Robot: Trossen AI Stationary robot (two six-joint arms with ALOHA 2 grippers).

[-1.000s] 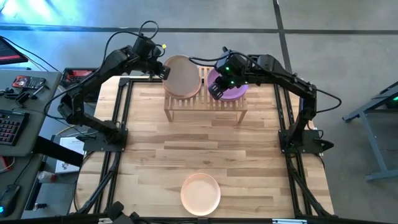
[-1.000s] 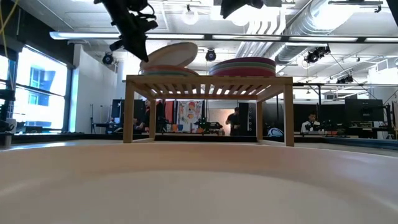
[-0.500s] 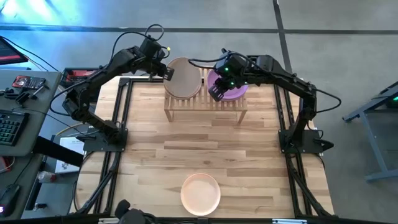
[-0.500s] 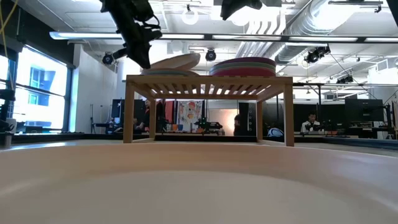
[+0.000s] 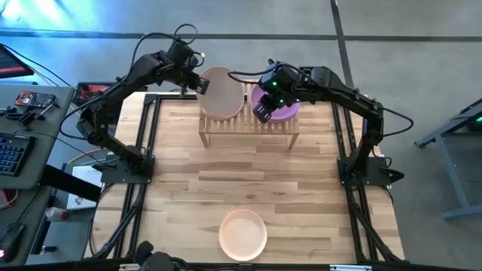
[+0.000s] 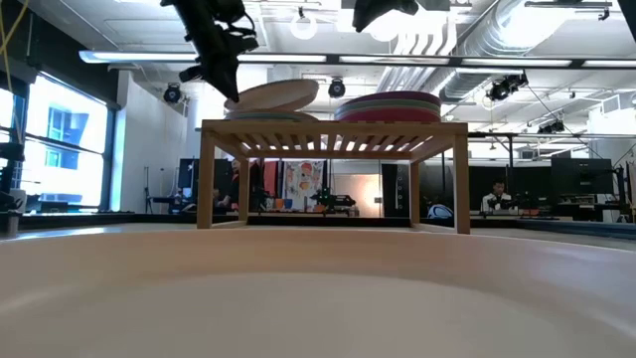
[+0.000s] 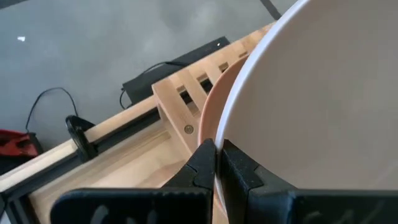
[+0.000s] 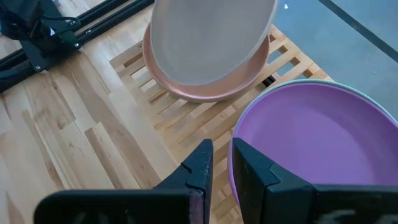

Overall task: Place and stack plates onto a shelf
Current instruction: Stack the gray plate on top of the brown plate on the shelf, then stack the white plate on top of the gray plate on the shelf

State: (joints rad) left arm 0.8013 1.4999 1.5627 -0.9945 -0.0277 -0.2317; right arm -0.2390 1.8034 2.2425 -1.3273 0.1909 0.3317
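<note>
The grey-beige plate (image 5: 221, 93) pinched by the left gripper (image 7: 217, 163) fingers stays tilted over the shelf (image 5: 248, 126); released so, it could slide off its stack.

A robotics lab or open workshop hall is shown. A bare concrete floor (image 5: 422, 45) is seen around the wooden worktable (image 5: 248, 181). Exposed ventilation ducts (image 6: 467, 50) and pendant lamps (image 6: 304, 22) are hung from a high ceiling. On the left, a side desk (image 5: 30, 128) is loaded with a keyboard (image 5: 9, 154) and cables. Far behind the table, people (image 6: 497, 199) are seated at monitors (image 6: 581, 179), and tall windows (image 6: 60, 149) are set on the left.
</note>
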